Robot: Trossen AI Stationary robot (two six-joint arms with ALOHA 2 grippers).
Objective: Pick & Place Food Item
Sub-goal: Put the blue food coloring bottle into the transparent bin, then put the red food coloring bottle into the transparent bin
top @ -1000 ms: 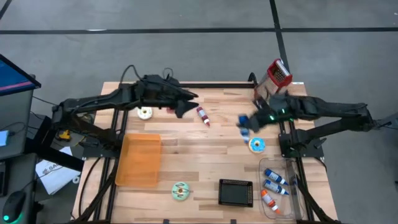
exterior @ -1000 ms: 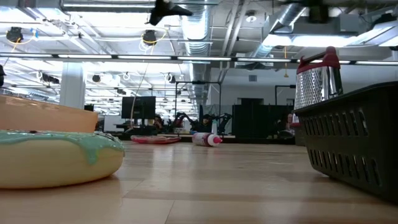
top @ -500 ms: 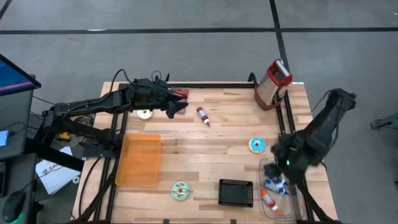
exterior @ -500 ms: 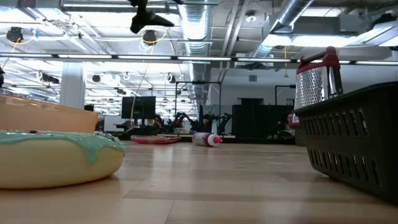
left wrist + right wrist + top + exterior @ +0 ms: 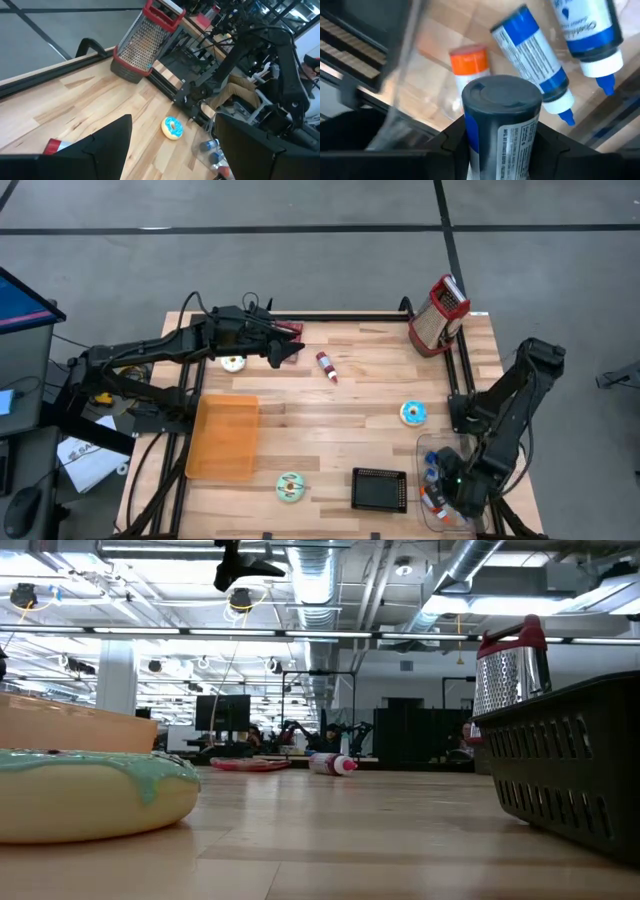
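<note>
Right fingers [image 5: 502, 150], now over clear bin [image 5: 432, 448], gripping cylindrical bottle [image 5: 502, 117]; left fingers [image 5: 170, 145] wide.

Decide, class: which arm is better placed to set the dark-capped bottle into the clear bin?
The right. Its hand already grips the dark-capped bottle directly above the clear bin, where the blue bottles lie. The left hand hangs open at the table's far side.

Even overhead lighting, soft shadows on the bench [image 5: 350, 420]. Low view's ceiling lights [image 5: 470, 602] glare (near donut [image 5: 95, 790] blurry); right wrist view motion-smeared.
</note>
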